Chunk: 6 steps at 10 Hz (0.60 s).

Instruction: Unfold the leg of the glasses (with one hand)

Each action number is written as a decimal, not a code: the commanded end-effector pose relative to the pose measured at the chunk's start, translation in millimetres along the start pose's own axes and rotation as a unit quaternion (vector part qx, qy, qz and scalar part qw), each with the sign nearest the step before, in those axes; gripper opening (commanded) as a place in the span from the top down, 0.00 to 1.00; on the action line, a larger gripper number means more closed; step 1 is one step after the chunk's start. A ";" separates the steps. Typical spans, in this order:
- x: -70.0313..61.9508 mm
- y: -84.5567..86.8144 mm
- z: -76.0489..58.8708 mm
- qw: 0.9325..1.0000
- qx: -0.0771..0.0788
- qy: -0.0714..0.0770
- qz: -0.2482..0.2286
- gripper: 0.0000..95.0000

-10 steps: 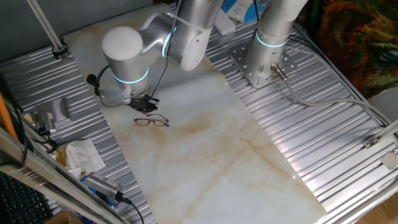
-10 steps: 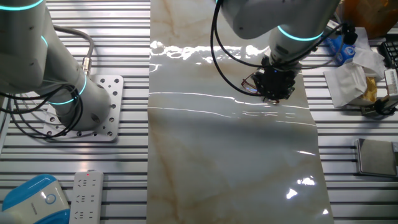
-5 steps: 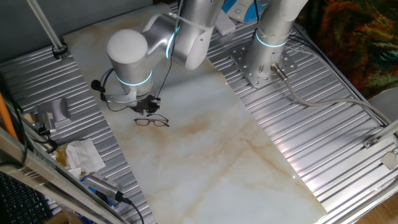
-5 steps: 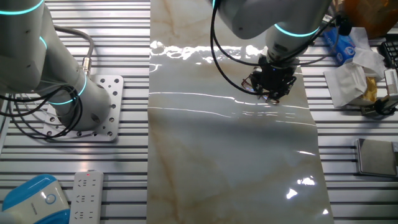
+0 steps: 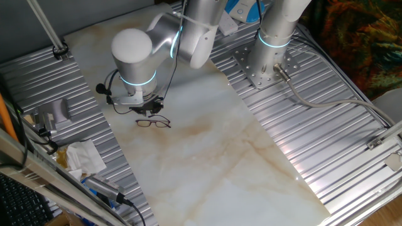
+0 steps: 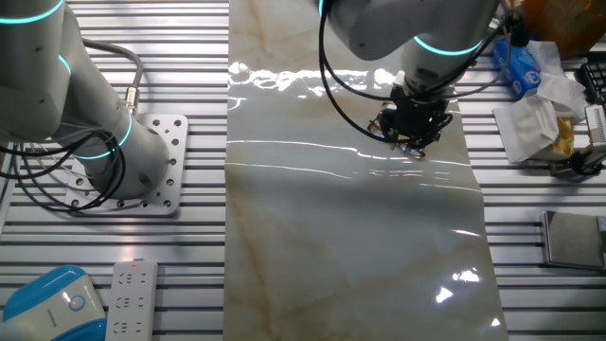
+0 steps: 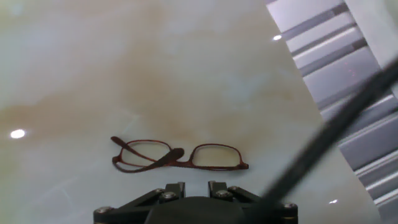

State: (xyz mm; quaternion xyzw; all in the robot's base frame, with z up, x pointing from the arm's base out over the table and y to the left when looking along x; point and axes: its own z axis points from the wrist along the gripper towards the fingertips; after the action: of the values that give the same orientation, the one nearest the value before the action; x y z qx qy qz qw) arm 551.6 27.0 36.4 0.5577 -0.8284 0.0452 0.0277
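Pale marble-patterned sheeting [image 5: 207,157] covers the middle of the table, bordered on both sides by ribbed metal panels [image 5: 326,125]. On this sheet, near its edge toward the crumpled white tissue [image 5: 81,157], the glasses [image 5: 153,122] are seen lying flat. In the hand view the glasses [image 7: 177,155] are shown with a reddish-brown wire frame and two clear lenses; one slim arm is folded across behind the lens on the left of that view, its tip reaching toward the bridge, while the frame corner on the right ends in a short stub.

The gripper [image 5: 148,109] is held just beside the glasses, on the side away from the tissue, and is not touching them. In the other fixed view the gripper [image 6: 413,142] hides the glasses almost wholly. The fingertips are caught at the bottom edge of the hand view, slightly apart; nothing is seen gripped between them.

Beyond the glasses, across the sheet, the arm's square base plate [image 5: 262,66] is bolted to the ribbed panel. A dark cable [image 7: 329,137] crosses the hand view, blurred.
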 end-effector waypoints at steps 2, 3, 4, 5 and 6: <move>-8.2 5.4 1.6 1.000 0.002 0.001 -0.018 0.80; -9.4 6.1 2.1 1.000 0.002 0.001 -0.028 0.80; -9.4 6.4 2.0 0.999 0.003 0.000 -0.046 0.80; -8.9 7.0 2.2 0.998 0.006 0.001 -0.060 0.80; -8.0 8.6 3.2 0.997 0.009 0.001 -0.074 0.80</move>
State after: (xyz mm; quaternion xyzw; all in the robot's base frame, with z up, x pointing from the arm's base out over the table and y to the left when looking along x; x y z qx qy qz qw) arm 547.6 38.1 33.0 0.6114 -0.7893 0.0493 0.0282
